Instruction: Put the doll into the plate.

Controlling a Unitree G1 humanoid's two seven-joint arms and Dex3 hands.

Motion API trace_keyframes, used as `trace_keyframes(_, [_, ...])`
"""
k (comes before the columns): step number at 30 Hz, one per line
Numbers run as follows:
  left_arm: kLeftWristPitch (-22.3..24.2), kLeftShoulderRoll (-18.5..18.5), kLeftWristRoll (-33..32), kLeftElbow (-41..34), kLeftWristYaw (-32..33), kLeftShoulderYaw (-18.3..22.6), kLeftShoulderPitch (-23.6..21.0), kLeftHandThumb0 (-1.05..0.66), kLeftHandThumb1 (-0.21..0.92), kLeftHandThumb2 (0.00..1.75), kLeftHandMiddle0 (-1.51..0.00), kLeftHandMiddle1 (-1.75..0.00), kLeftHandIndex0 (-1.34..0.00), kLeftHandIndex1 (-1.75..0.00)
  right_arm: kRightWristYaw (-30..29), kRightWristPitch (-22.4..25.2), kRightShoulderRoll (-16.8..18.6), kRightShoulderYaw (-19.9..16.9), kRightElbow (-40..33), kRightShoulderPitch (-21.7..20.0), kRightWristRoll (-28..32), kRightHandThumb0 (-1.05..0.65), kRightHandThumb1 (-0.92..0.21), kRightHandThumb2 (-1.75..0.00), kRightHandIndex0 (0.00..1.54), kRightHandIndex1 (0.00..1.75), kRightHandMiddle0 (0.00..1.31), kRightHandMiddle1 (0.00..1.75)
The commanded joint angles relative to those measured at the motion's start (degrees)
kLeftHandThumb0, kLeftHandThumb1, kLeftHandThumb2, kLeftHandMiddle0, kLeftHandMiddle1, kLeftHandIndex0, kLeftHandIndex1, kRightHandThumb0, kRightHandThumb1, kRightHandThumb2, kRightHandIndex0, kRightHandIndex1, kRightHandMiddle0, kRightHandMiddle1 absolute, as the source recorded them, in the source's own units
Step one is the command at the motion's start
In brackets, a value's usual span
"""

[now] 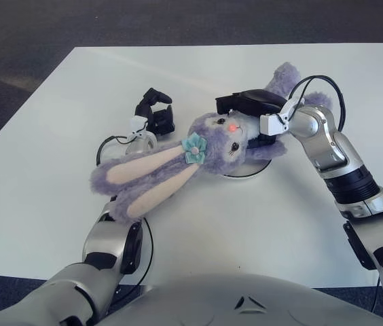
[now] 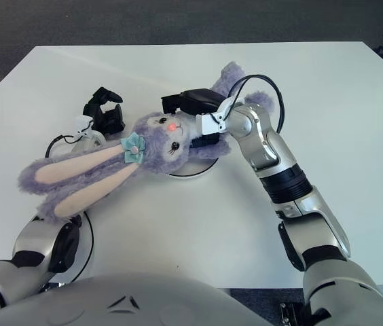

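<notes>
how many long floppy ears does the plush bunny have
2. Both long ears of the purple plush bunny doll trail toward the robot's left, side by side over its left arm, away from the right hand grasping the doll.
</notes>
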Motion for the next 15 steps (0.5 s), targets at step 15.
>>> trace_keyframes(15, [1.6,-3.7,1.0,6.3,0.9,-1.0,7.8,-0.45,0.40,1.21,-1.24,-1.75,-0.54,-1.75,8.9,8.0,-0.2,-4.5,-1.8,-1.3,12.9,-0.56,-0.30,-0.91,0.14,0.71,0.00,0.89])
